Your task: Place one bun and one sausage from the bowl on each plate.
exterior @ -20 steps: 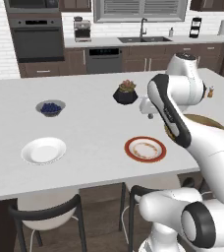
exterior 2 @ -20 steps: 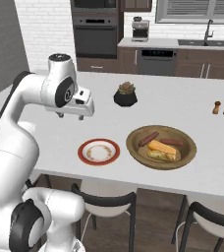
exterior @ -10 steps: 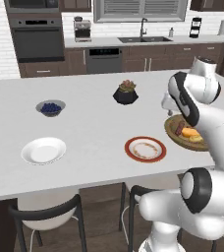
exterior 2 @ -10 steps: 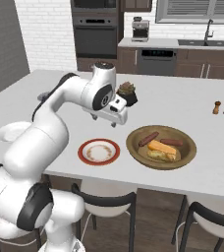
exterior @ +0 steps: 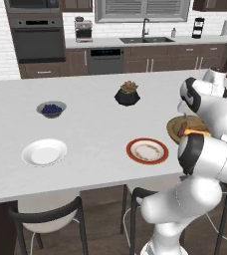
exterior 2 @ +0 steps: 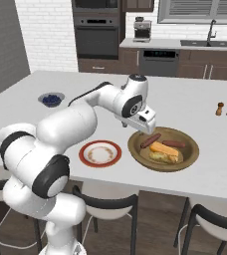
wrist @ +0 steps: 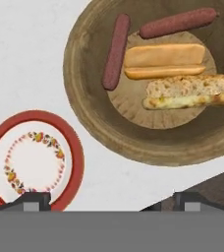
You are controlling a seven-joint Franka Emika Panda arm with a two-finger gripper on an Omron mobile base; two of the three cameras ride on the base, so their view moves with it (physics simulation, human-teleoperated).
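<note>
Your robot's arm [exterior 2: 70, 124] was glossy white, built of thick rounded segments that swelled at each joint. Dark grey to black rings capped those joints, the largest of them at about seven o'clock in the right base view. A dark band of casing ran along the upper link toward the wrist. The end effector [exterior 2: 144, 123] was a boxy white block with a small dark panel on its face, and its two small dark fingertips [wrist: 33, 199] looked blunt and square.
</note>
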